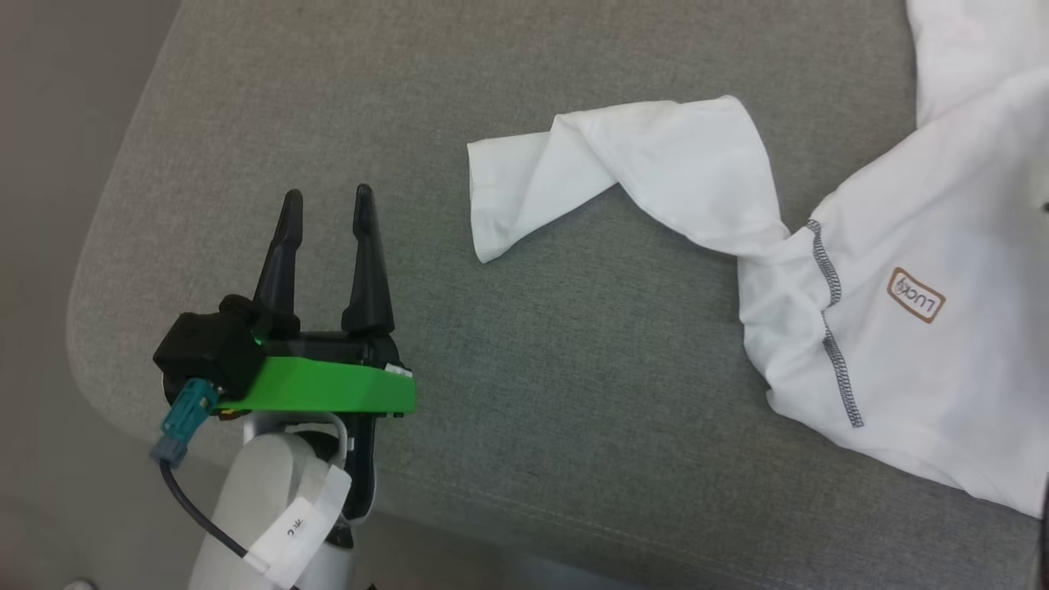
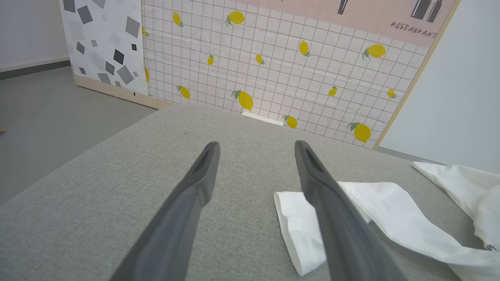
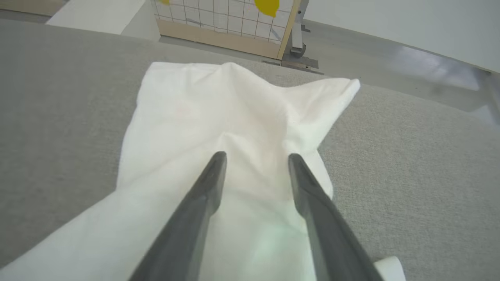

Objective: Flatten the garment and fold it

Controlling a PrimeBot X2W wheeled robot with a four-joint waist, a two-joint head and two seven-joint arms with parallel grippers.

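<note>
A crumpled white long-sleeved T-shirt with grey stitching [image 1: 942, 205] lies toward the right of a broad grey woven cushion [image 1: 410, 98], one sleeve twisted leftward. The left gripper [image 1: 327, 193] hovers spread wide near the cushion's corner. The right gripper [image 3: 258, 156] stands parted over the shirt (gripping nothing). Behind are a lemon-print gridded panel [image 2: 273, 70] and a grey floor [image 2: 47, 101].

We read this as staged test room or lab, not real home. Beyond far edge of grey upholstered cushion [image 2: 117, 187] we see backdrop boards standing on bare grey floor [image 2: 47, 105]: lemon-print tile board [image 2: 273, 70] topped by pink strip [image 2: 390, 15] lettered "RESTAURANT", and grey-squares board [image 2: 101, 43] past cushion's far left corner. Behind cushion too: raw wooden board base [image 3: 222, 39], metal stand foot [image 3: 299, 35], plain white wall [image 2: 457, 89].
</note>
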